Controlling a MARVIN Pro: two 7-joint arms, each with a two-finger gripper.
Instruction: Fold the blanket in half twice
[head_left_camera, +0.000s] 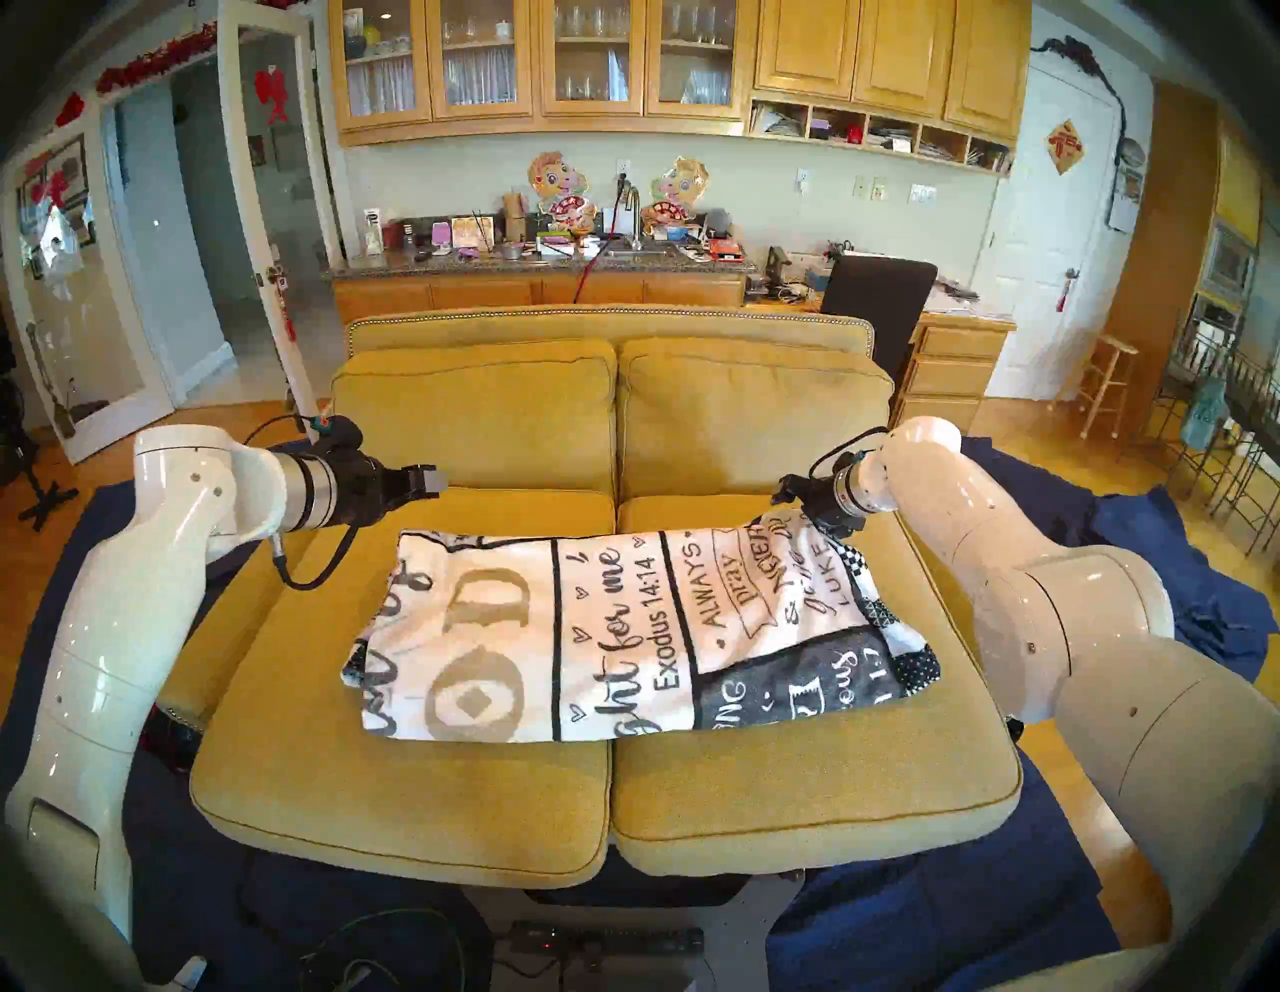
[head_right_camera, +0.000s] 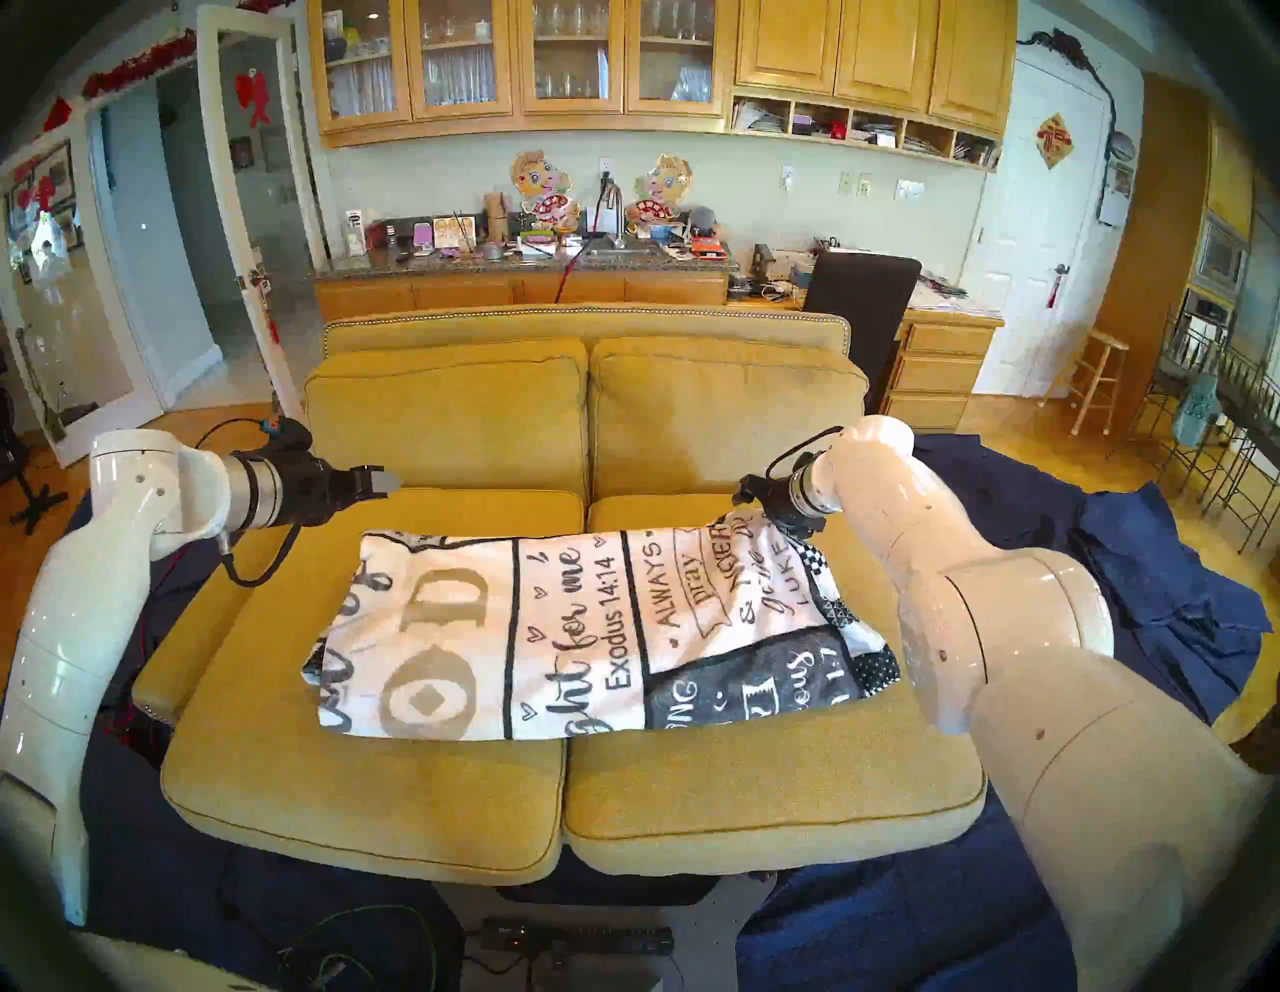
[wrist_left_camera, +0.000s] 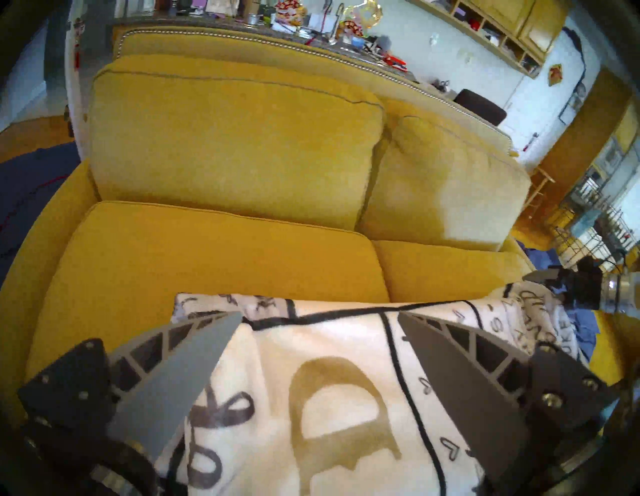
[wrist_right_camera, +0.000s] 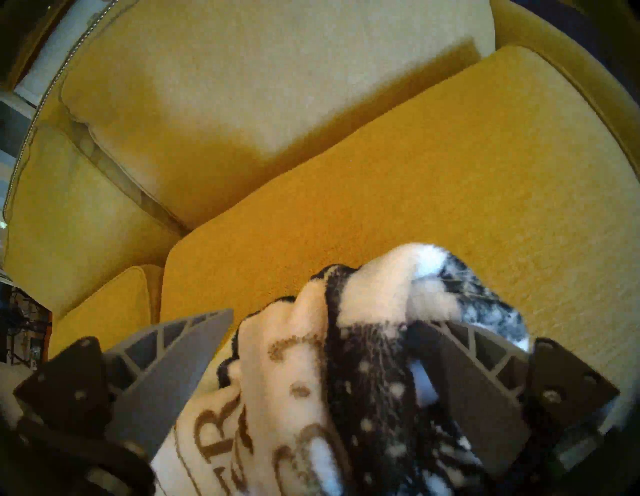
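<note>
Your blanket (head_left_camera: 623, 623) folded flat across the sofa's (head_left_camera: 485, 796) seat cushions, your left gripper (head_left_camera: 429, 479) spread wide and empty above its far left corner, your right gripper (wrist_right_camera: 318, 363) parted around its bunched far right corner, fabric between the fingers.

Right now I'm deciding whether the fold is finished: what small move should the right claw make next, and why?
Probably lift the right claw straight up and back. Its jaws stand open, yet a bunched corner of the blanket sits between them, peaked above the sofa.
</note>
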